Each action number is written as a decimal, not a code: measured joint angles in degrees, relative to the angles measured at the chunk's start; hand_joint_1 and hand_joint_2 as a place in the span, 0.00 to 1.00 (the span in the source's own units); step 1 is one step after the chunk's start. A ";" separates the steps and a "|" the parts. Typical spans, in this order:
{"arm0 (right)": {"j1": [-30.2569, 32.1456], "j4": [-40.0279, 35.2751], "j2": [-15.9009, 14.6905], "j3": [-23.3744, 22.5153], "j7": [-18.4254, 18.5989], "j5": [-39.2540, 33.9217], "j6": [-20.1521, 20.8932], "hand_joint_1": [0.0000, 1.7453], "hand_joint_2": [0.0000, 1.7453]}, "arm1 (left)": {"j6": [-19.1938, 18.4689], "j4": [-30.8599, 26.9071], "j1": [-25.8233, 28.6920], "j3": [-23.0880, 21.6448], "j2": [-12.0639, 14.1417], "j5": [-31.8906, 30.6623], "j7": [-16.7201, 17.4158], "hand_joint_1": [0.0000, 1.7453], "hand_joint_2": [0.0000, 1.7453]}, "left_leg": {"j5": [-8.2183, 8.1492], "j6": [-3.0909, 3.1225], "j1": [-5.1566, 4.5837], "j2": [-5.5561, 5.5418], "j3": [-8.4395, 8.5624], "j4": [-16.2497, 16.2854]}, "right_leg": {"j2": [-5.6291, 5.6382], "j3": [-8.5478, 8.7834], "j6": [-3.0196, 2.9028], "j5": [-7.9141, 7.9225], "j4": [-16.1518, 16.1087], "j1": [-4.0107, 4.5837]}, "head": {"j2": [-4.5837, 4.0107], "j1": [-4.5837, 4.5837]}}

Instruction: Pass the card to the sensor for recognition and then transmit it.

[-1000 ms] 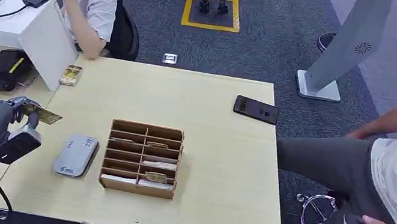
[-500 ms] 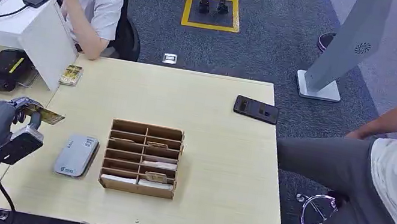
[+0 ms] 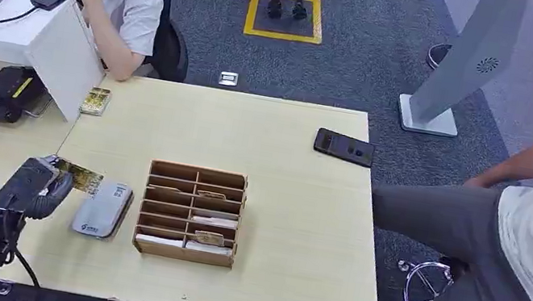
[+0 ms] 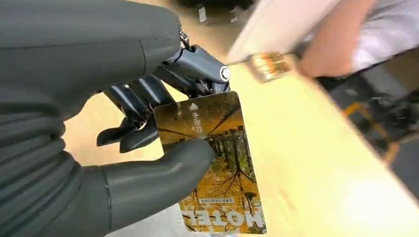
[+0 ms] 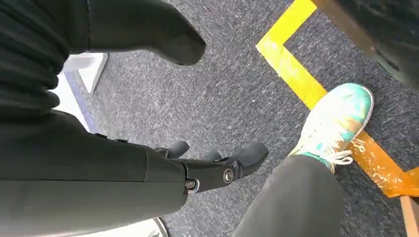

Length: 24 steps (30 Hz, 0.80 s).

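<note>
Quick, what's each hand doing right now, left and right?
Left hand: holding the card between thumb and fingers.
Right hand: open, holding nothing, hanging above the floor.

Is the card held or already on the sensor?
Held: the left hand pinches the hotel card between thumb and fingers, beside the grey sensor.

Left hand (image 3: 36, 188) with pinched card (image 3: 81, 176) now lower and nearer the grey sensor (image 3: 102, 208), card over its edge.
</note>
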 joint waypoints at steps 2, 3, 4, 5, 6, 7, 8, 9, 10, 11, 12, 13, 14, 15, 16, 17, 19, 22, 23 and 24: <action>0.01 0.00 0.09 0.00 0.33 0.02 0.02 0.00 1.00 | 1.10 2.13 0.46 0.04 -0.79 -0.51 -0.73 1.00 1.00 | 0.00 0.00 0.02 0.01 0.00 0.00 | 0.02 -0.01 0.00 0.00 0.00 0.00 | 0.00 0.00; 0.04 0.00 0.11 0.00 0.48 0.02 0.07 0.00 1.00 | 1.45 3.03 0.64 0.04 -1.23 -0.84 -1.25 1.00 1.00 | 0.00 0.00 0.02 0.01 0.00 0.00 | 0.01 -0.01 0.00 0.00 0.00 0.00 | 0.00 0.04; 0.04 0.02 0.13 0.00 0.57 0.02 0.09 0.00 1.00 | 1.62 3.85 0.75 0.09 -1.55 -0.99 -1.51 1.00 1.00 | 0.00 0.00 0.01 0.00 0.00 0.00 | 0.01 -0.01 0.00 0.00 0.00 0.00 | 0.00 0.02; 0.03 0.00 0.13 0.00 0.59 0.02 0.04 0.00 1.00 | 1.67 4.40 0.81 0.17 -1.77 -1.03 -1.64 1.00 1.00 | 0.00 0.00 0.02 0.00 0.00 0.00 | 0.00 -0.01 0.00 0.00 0.00 0.00 | 0.00 0.02; 0.00 0.00 0.18 -0.02 0.61 0.02 0.00 0.00 1.00 | 1.67 4.84 0.83 0.24 -1.99 -1.03 -1.75 1.00 1.00 | 0.00 0.00 0.02 0.00 0.00 0.00 | 0.00 -0.01 0.00 0.00 0.00 0.00 | 0.00 0.02; 0.00 0.00 0.18 -0.02 0.61 0.02 -0.02 0.00 1.00 | 1.64 5.26 0.82 0.31 -2.19 -1.03 -1.75 1.00 1.00 | 0.00 0.00 0.02 0.00 0.00 0.00 | -0.01 -0.01 0.00 0.00 0.00 0.00 | 0.00 0.02; 0.01 0.00 0.18 -0.02 0.61 0.02 -0.04 0.00 1.00 | 1.62 5.61 0.83 0.35 -2.36 -1.03 -1.77 1.00 1.00 | 0.00 0.00 0.01 0.00 0.00 0.00 | -0.01 -0.01 0.00 0.00 0.00 0.00 | 0.00 0.00; 0.01 0.00 0.18 -0.02 0.59 0.02 -0.04 0.00 1.00 | 1.62 5.91 0.84 0.37 -2.49 -1.01 -1.77 1.00 1.00 | 0.00 0.00 0.02 0.00 0.00 0.00 | -0.01 -0.01 0.00 0.00 0.00 0.00 | 0.00 0.02; 0.01 0.00 0.20 -0.02 0.59 0.02 -0.04 0.00 1.00 | 1.62 6.13 0.83 0.42 -2.63 -0.99 -1.75 1.00 1.00 | 0.00 0.00 0.02 0.00 0.00 0.00 | -0.01 -0.01 0.00 0.00 0.00 0.00 | 0.00 0.02; 0.02 0.00 0.20 -0.02 0.59 0.02 -0.04 0.00 1.00 | 1.60 6.33 0.84 0.50 -2.74 -0.99 -1.75 1.00 1.00 | 0.00 0.00 0.01 0.00 0.00 0.00 | -0.01 -0.01 0.00 0.00 0.00 0.00 | 0.00 0.00; 0.02 0.00 0.20 -0.02 0.59 0.02 -0.04 0.00 1.00 | 1.60 6.52 0.84 0.59 -2.80 -0.99 -1.77 1.00 1.00 | 0.00 0.00 0.02 0.00 0.00 0.00 | 0.00 -0.01 0.00 0.00 0.00 0.00 | 0.00 0.02; 0.02 0.00 0.20 -0.02 0.61 0.02 -0.04 0.00 1.00 | 1.60 6.70 0.83 0.66 -2.91 -0.99 -1.77 1.00 1.00 | 0.00 0.00 0.02 0.00 0.00 0.00 | 0.00 -0.01 0.00 0.00 0.00 0.00 | 0.00 0.00; 0.02 0.00 0.20 -0.02 0.59 0.02 -0.04 0.00 1.00 | 1.60 6.79 0.84 0.68 -2.95 -0.99 -1.77 1.00 1.00 | 0.00 0.00 0.01 0.00 0.00 0.00 | 0.00 -0.01 0.00 0.00 0.00 0.00 | 0.00 0.02; 0.02 0.02 0.20 -0.02 0.59 0.02 -0.04 0.00 1.00 | 1.60 6.92 0.83 0.70 -3.04 -0.99 -1.77 1.00 1.00 | 0.00 0.00 0.01 0.00 0.00 0.00 | 0.00 -0.01 0.00 0.00 0.00 0.00 | 0.00 0.02; 0.02 0.00 0.20 -0.02 0.59 0.02 -0.02 0.00 1.00 | 1.60 7.03 0.84 0.76 -3.13 -1.03 -1.75 1.00 1.00 | 0.00 0.00 0.01 0.00 0.00 0.00 | -0.01 -0.01 0.00 0.00 0.00 0.00 | 0.00 0.02; 0.01 0.00 0.20 -0.02 0.59 0.02 0.00 0.00 1.00 | 1.67 7.07 0.84 0.79 -3.22 -1.29 -1.75 1.00 1.00 | 0.00 0.00 0.01 0.00 0.00 0.00 | 0.00 -0.01 0.00 0.00 0.00 0.00 | 0.00 0.02; 0.02 0.00 0.20 -0.04 0.61 0.04 0.11 0.00 1.00 | 2.06 7.14 0.83 0.90 -3.24 -2.26 -1.53 1.00 1.00 | 0.00 0.00 0.01 0.00 0.00 0.00 | 0.00 -0.01 0.00 0.00 0.00 0.00 | 0.00 0.02; 0.02 0.00 0.24 -0.04 0.59 0.11 0.09 0.00 1.00 | 2.36 7.33 0.83 1.18 -3.43 -3.63 -1.36 1.00 1.00 | 0.00 0.00 0.01 0.00 0.00 0.00 | -0.01 -0.01 0.00 0.00 0.00 0.00 | 0.00 0.02; 0.02 0.02 0.24 -0.04 0.61 0.13 0.09 0.00 1.00 | 2.47 7.46 0.83 1.27 -3.52 -4.00 -1.38 1.00 1.00 | 0.00 0.00 0.01 -0.01 0.00 0.00 | -0.01 0.00 0.00 0.00 0.00 0.00 | 0.00 0.02; 0.01 0.00 0.26 -0.04 0.61 0.13 0.09 0.00 1.00 | 2.54 7.64 0.83 1.36 -3.63 -4.29 -1.38 1.00 1.00 | 0.00 0.00 0.01 0.00 0.00 0.00 | -0.01 0.00 0.00 0.00 0.00 0.00 | 0.00 0.02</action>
